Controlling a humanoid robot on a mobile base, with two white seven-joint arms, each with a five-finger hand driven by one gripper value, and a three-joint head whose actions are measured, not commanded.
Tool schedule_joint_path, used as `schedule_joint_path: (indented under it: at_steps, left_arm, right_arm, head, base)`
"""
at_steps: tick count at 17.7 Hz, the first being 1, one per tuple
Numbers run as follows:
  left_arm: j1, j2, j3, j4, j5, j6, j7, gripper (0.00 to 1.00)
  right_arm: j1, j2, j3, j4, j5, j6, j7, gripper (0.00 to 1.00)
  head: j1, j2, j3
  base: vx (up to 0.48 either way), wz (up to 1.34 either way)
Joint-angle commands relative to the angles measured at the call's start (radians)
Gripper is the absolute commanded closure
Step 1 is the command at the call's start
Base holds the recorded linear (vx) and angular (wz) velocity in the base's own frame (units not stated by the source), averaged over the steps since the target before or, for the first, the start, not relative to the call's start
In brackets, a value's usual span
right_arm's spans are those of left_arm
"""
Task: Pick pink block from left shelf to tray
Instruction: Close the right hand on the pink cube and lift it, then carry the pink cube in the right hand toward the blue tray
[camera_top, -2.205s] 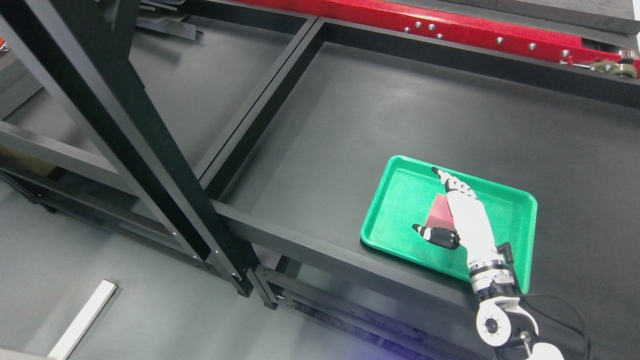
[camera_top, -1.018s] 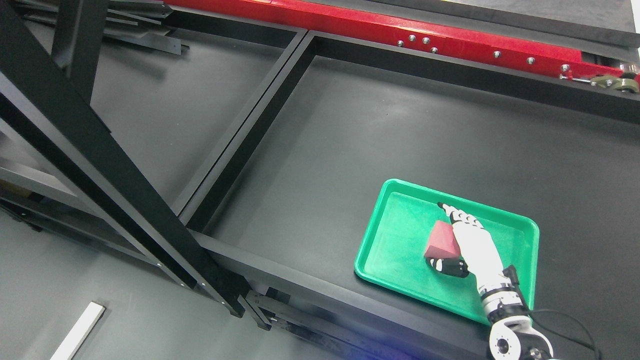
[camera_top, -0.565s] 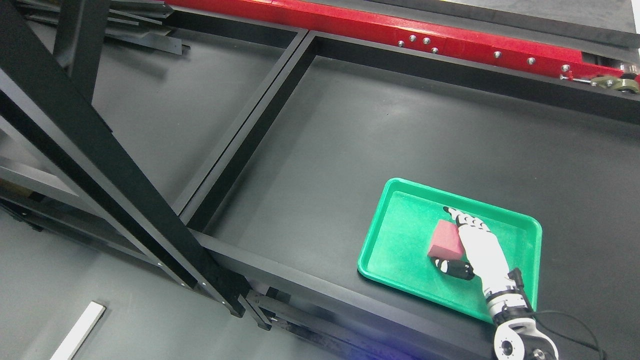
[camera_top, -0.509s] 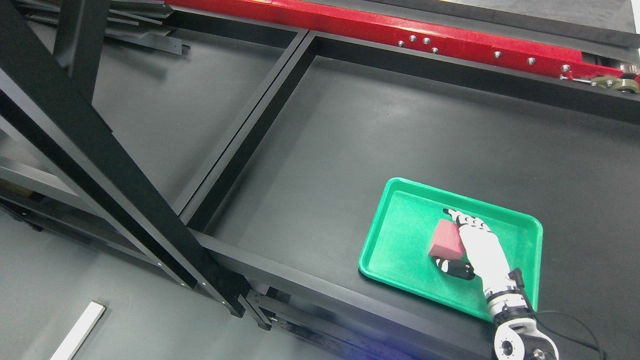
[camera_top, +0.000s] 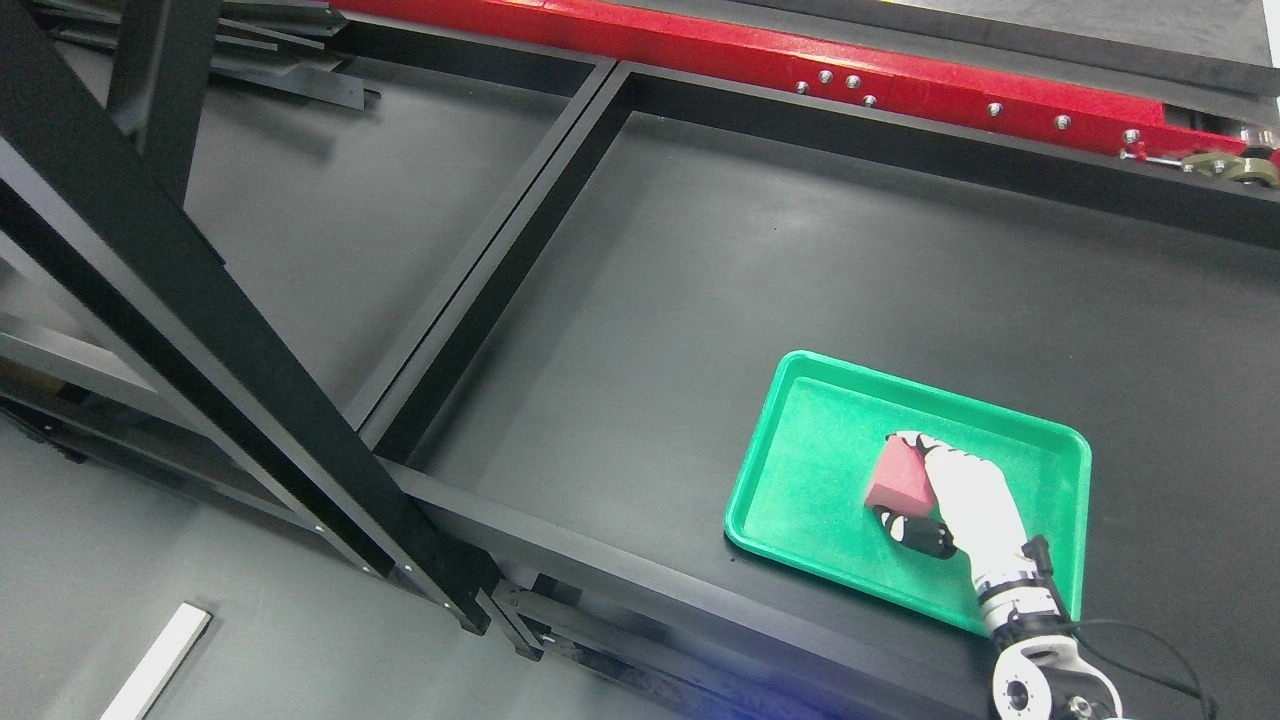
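Right hand (camera_top: 945, 495) clamped on pink wedge-shaped block (camera_top: 897, 478) inside green plastic tray (camera_top: 800, 470) near worktop's front edge.

The block (camera_top: 897, 480) sits in the tray (camera_top: 800, 500), which lies on the table (camera_top: 760, 260) right of the shelf frame (camera_top: 200, 320).

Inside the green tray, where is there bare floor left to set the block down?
The green plastic tray has bare floor along its left half, between its left rim and the pink block. Its right-centre is crowded: the right hand is closed around the block there.
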Motion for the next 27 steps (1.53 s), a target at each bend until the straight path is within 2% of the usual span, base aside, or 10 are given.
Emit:
schedule_joint_path:
  at_steps: [1,3,6,10,12,18,24,27]
  left_arm:
    - [0.009,0.017,0.0,0.0,-0.002,-0.001,0.001,0.0]
    - [0.009,0.017,0.0,0.0,-0.002,-0.001,0.001,0.0]
    - [0.009,0.017,0.0,0.0,-0.002,-0.001,0.001,0.0]
    - [0.009,0.017,0.0,0.0,-0.002,-0.001,0.001,0.0]
    - [0.009,0.017,0.0,0.0,-0.002,-0.001,0.001,0.0]
    - [0.009,0.017,0.0,0.0,-0.002,-0.001,0.001,0.0]
    - [0.009,0.017,0.0,0.0,-0.002,-0.001,0.001,0.0]
    - [0.009,0.017,0.0,0.0,-0.002,-0.001,0.001,0.0]
  right_arm:
    - [-0.016,0.019,-0.046,0.003,-0.052,-0.083,-0.026,0.98]
    - [-0.019,0.049,-0.077,0.001,-0.095,-0.146,-0.089,0.98]
    - [-0.015,0.082,-0.081,-0.028,-0.106,-0.169,-0.19,0.98]
    - [-0.007,0.125,-0.185,-0.082,-0.144,-0.202,-0.221,0.98]
    - [-0.002,0.122,-0.216,-0.088,-0.184,-0.23,-0.22,0.98]
    - [0.002,0.143,-0.219,-0.088,-0.213,-0.218,-0.218,0.97]
    - [0.007,0.143,-0.222,-0.112,-0.374,-0.146,-0.201,0.95]
    - [0.024,0.143,-0.262,-0.134,-0.435,-0.138,-0.201,0.95]
  head:
    - [0.0,0.0,0.0]
    - [0.0,0.0,0.0]
    - [0.0,0.0,0.0]
    - [0.0,0.0,0.0]
    - [0.0,0.0,0.0]
    - [0.0,0.0,0.0]
    - [0.0,0.0,0.0]
    - [0.0,0.0,0.0]
  base:
    - [0.0,0.0]
    - [0.0,0.0]
    - [0.0,0.0]
    - [0.0,0.0]
    - [0.0,0.0]
    - [-0.005,0.01]
    - [-0.029,0.07]
    - [-0.057,0.16]
